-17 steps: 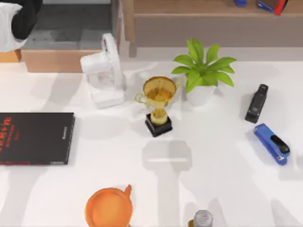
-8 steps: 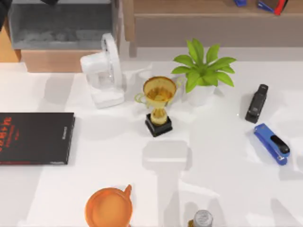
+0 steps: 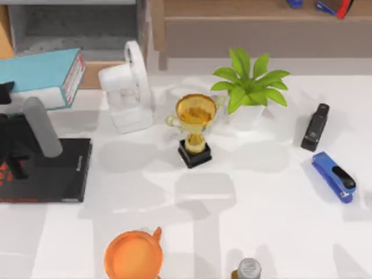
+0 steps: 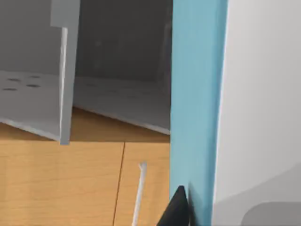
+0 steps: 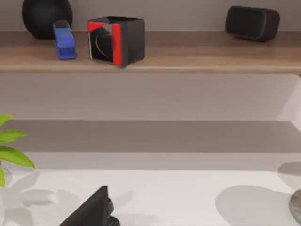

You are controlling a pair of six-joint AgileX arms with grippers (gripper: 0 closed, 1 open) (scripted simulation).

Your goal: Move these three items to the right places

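Observation:
A thick teal-covered book (image 3: 38,72) with white page edges hangs tilted above the table's back left, just in front of the grey compartment (image 3: 75,26) of the wooden shelf. My left gripper (image 3: 7,93) is at the book's left end and shut on it. In the left wrist view the teal cover (image 4: 195,103) runs upright close to the camera, and one black fingertip (image 4: 176,212) rests against it. My right gripper (image 5: 94,209) faces the back shelf from low over the table.
A thin black book with red marks (image 3: 64,168) lies under my left arm. A white fan (image 3: 131,87), gold trophy (image 3: 195,125), potted plant (image 3: 250,87), black stapler (image 3: 315,127), blue stapler (image 3: 333,176), orange cup (image 3: 132,254) and a bottle (image 3: 249,269) stand about.
My left arm has come in from the left edge with the teal book, which now hangs over the table's back left. The other things have not moved.

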